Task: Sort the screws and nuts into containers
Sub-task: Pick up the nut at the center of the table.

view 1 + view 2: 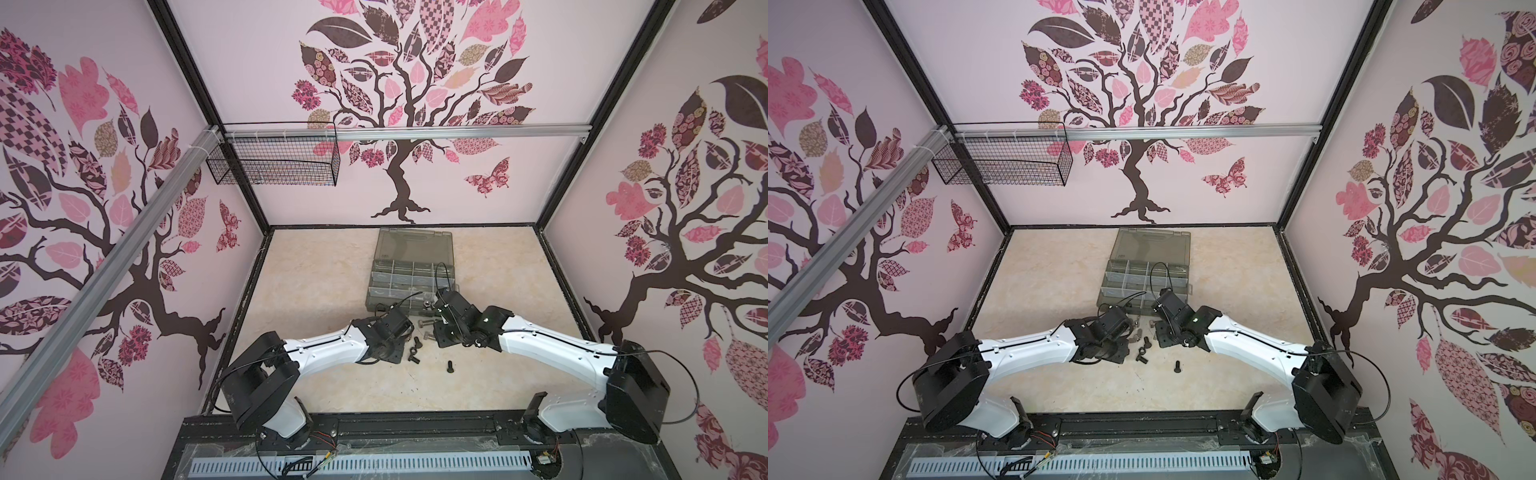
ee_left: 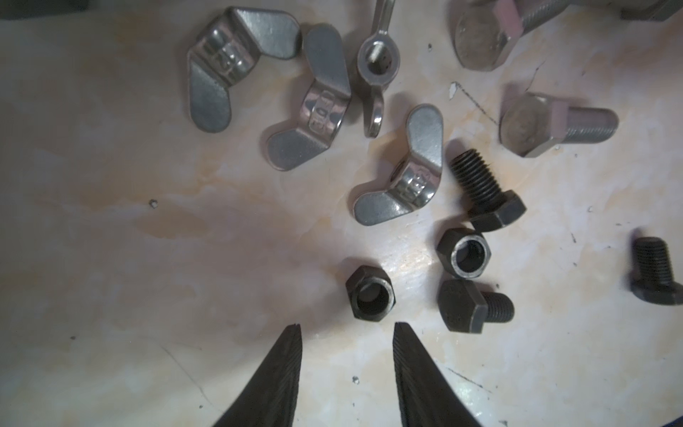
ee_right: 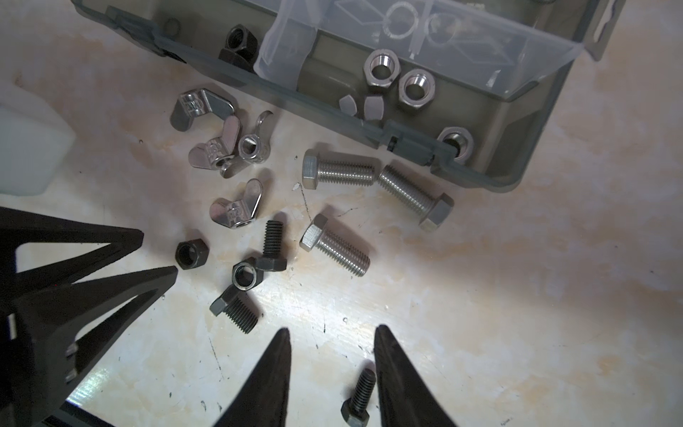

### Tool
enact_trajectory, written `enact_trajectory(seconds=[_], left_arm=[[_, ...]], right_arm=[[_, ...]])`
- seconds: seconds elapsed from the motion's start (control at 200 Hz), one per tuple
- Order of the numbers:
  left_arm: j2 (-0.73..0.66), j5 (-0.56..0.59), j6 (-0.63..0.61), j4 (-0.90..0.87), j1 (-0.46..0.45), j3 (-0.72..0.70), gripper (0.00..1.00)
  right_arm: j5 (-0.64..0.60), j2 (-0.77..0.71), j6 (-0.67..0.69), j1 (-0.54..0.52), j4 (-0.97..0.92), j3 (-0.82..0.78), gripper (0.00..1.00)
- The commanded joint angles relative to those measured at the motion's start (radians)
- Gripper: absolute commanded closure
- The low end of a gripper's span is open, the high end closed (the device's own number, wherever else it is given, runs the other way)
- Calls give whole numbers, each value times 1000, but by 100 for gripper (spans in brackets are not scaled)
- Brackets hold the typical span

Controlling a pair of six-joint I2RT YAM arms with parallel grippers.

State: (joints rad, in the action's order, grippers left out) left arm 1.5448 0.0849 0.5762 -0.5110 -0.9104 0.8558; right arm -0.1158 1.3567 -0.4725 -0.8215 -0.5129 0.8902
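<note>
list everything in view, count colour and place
organizer case: one, smoky grey, lid open, far middle of table
table: one, beige marbled
wing nuts: four, silver, loose on table by the case
large bolts: three, silver, on table beside the case
short bolts: three, black, on table
black hex nuts: two on table, at least one more inside the case
silver hex nuts: at least three, inside the case
wire basket: one, black, hanging on back rail
left claw: open, empty, near one of the black hex nuts
right claw: open, empty, one of the short bolts by a finger
</note>
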Motion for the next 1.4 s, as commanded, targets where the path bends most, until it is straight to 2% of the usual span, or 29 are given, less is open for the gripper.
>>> enact_trajectory(seconds=[0.0,0.415,0.905,1.09,1.23,1.396], left_arm=[[21,15,-21,-13,-6,50,55],[123,38,-36,-33,-24,104,57],[159,65,-44,-33,-33,106,74],[138,78,-57,-47,-33,124,82],[73,102,-80,-77,-23,155,83],[-3,86,-127,-89,78,221,83]], right_arm=[[-4,-42,-11,4,-21,0,59],[-11,-58,-11,4,-29,-5,59],[-15,-56,-11,4,-19,-13,59],[-16,-62,-11,5,-19,-11,59],[-21,-71,-5,5,-28,-3,59],[-34,-86,0,4,-30,2,59]])
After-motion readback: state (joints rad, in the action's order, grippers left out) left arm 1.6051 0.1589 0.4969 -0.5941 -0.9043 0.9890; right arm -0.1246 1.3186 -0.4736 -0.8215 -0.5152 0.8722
